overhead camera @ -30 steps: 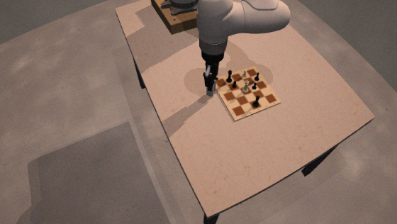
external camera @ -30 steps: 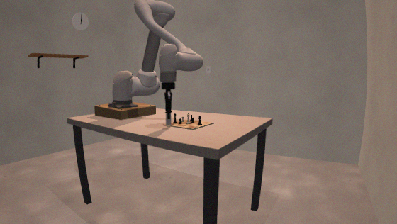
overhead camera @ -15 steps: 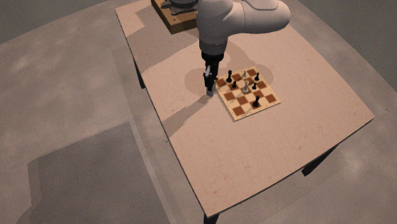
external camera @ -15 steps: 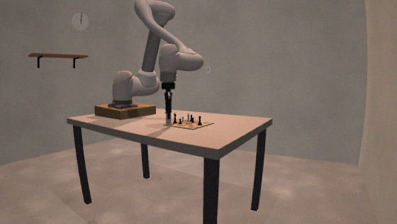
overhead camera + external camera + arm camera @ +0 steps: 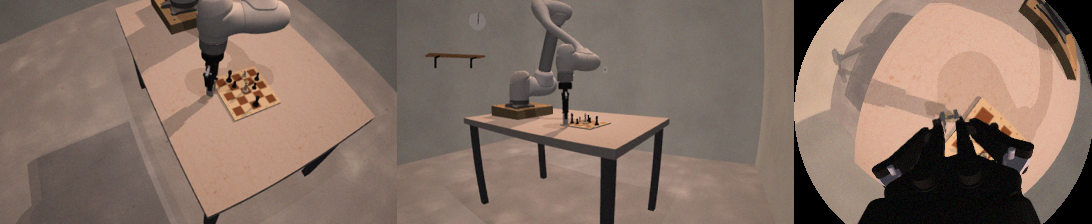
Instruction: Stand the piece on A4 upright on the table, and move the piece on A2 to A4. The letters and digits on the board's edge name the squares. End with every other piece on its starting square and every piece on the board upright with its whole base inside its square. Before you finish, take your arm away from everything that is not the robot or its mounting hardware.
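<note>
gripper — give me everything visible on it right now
The gripper is a dark two-finger unit hanging straight down from the pale grey arm. It is shut on a small light-coloured chess piece, seen between the fingers in the wrist view. It sits low over the table, just off the chessboard, beside one corner. Whether the piece touches the table cannot be told.

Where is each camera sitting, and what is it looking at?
Top: high above, looking down on the table and chessboard; shows the arm and gripper.
Exterior: off to the side in the room, facing the table's side, showing the whole arm.
Wrist: on the arm's end, looking down past the jaws, shut on a pale piece.
Shared: all three show the gripper beside the chessboard's edge.
</note>
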